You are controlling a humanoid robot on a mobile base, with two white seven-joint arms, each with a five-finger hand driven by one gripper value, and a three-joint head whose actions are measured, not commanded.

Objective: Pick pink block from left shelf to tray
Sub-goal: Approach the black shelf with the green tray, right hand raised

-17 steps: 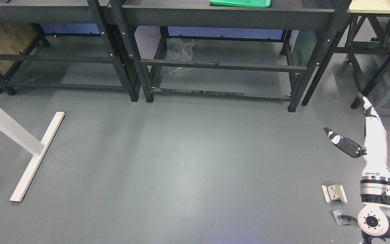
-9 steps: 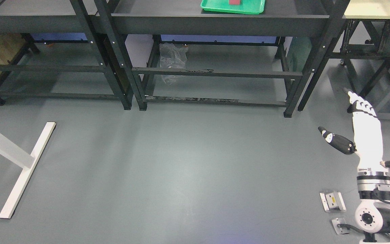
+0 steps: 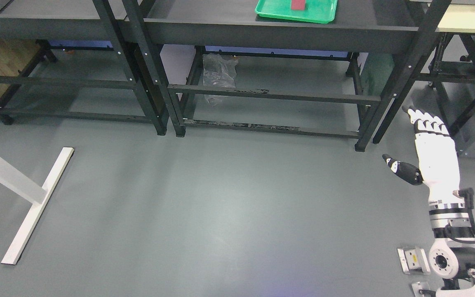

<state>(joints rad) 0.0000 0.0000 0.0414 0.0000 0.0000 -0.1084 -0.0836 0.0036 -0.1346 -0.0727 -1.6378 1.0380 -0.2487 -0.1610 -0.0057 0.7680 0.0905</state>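
A green tray [image 3: 320, 12] lies on the top of the black shelf [image 3: 262, 33] at the upper middle. A pink block [image 3: 298, 4] lies in the tray, cut by the top edge. My right hand [image 3: 421, 140] is raised at the right over the floor, well below and right of the tray. Its fingers [image 3: 426, 123] are stretched out flat, its thumb [image 3: 400, 169] sticks out to the left, and it holds nothing. My left arm is out of view.
A second black shelf [image 3: 56, 49] stands at the left. A white table foot [image 3: 35, 206] lies on the grey floor at the left. Crumpled clear plastic [image 3: 219, 74] lies under the middle shelf. More racks [image 3: 464, 78] stand at the right. Small metal plates [image 3: 412, 260] lie by my arm's base.
The camera has tilted up, so the tray and the pink block show more. My right hand has turned its flat back towards the camera.
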